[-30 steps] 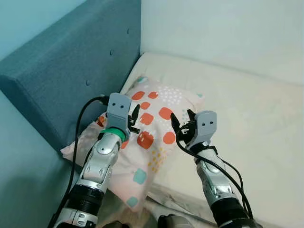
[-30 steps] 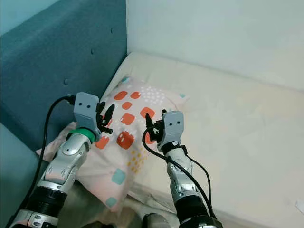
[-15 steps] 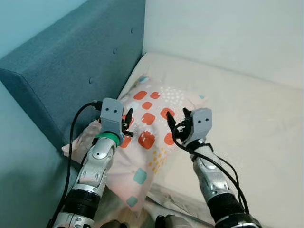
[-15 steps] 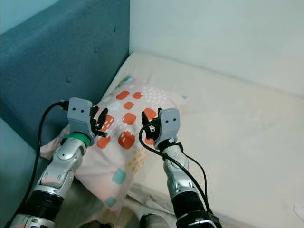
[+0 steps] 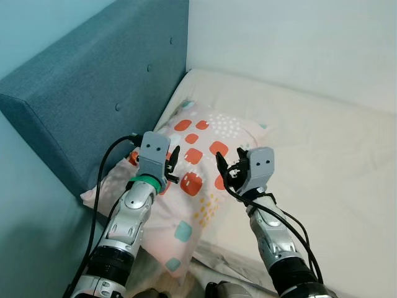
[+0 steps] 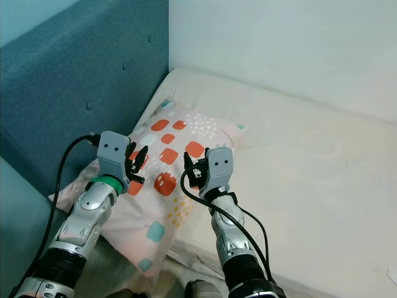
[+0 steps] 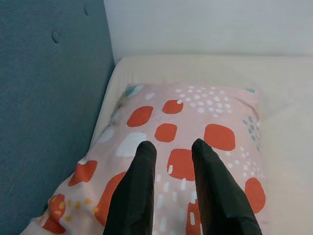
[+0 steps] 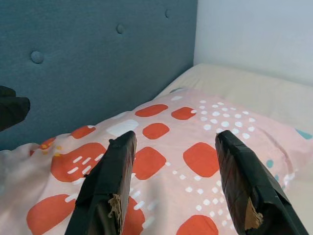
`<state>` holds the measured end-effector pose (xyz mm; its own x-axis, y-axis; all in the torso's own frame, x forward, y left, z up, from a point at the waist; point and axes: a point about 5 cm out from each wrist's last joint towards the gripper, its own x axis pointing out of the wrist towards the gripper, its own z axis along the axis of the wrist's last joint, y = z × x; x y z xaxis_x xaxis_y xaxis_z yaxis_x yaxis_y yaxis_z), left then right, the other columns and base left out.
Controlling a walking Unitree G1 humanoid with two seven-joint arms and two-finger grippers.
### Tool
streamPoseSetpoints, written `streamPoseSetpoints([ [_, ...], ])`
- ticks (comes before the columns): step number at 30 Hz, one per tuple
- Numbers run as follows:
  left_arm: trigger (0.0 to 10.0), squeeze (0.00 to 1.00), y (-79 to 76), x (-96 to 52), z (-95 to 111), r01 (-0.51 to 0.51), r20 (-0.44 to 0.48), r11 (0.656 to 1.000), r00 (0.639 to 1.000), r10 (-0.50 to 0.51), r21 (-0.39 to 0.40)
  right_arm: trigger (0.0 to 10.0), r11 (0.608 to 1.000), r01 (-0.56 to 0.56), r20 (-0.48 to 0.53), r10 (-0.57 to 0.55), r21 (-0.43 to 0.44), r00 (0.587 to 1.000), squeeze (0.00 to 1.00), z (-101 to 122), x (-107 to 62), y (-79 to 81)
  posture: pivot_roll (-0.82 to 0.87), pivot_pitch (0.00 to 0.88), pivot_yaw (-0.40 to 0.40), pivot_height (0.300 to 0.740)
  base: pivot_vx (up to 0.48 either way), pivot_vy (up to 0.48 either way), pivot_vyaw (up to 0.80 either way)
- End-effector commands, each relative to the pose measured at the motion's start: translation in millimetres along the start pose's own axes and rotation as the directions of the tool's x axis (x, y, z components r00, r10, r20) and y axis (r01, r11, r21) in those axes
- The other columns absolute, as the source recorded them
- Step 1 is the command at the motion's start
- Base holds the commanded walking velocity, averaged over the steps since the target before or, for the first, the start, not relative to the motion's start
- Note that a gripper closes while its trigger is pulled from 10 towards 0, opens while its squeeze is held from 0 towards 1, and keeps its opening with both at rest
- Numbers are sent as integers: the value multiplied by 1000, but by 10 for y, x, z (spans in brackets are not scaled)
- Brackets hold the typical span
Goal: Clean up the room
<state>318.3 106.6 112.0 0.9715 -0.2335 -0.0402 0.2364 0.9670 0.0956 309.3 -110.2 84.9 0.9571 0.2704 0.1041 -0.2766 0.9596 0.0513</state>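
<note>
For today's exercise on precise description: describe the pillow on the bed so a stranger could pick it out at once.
Start at the blue-grey padded headboard in the corner by the pale wall. On the cream mattress right beside it lies the pillow, under both grippers. It is the one patterned thing here: pale pink with orange-red blotches, white dots and teal patches.

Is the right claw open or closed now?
Open. The right claw has its two black fingers spread wide, with the patterned pillow showing between them, nothing held.
</note>
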Motion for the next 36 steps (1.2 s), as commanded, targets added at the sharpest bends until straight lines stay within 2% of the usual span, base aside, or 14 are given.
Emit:
streamPoseSetpoints([
  [1,10000,0,-31,-3,-27,14,-4,1000,1000,-14,2,10000,1000,19,0,-19,10,1000,0,-14,-12,-34,-38,0,23,740,0,0,0],
  [8,10000,0,11,-27,-57,-3,4,1000,1000,3,12,10000,1000,9,0,-9,17,1000,0,-25,-22,-8,-29,0,14,740,0,0,0],
  [12,10000,0,-12,-43,-86,-6,-4,1000,1000,6,-8,10000,1000,4,1,-4,16,1000,0,-26,-13,-3,-28,0,21,740,0,0,0],
  [18,10000,0,-49,-11,-54,24,-18,999,1000,-24,-49,10000,999,28,12,-28,19,1000,0,-16,-1,-28,-43,0,44,740,0,0,0],
  [27,10000,0,-60,36,-23,39,-16,998,999,-40,-45,10000,1000,16,7,-16,16,1000,0,-36,-15,19,-37,0,40,740,0,0,0],
  [30,10000,0,-63,23,-27,31,-15,999,999,-32,-43,10000,999,29,7,-29,18,1000,0,-28,-6,-19,-27,0,37,740,0,0,0],
  [33,10000,0,-38,-2,-56,23,-29,999,999,-24,-42,10000,998,39,-1,-39,51,999,0,-37,4,-21,-33,0,36,740,0,0,-756],
  [36,10000,0,-35,3,-67,22,-38,999,999,-24,-47,10000,999,32,-6,-32,44,999,0,-59,-18,2,-28,0,31,740,0,0,-754],
])
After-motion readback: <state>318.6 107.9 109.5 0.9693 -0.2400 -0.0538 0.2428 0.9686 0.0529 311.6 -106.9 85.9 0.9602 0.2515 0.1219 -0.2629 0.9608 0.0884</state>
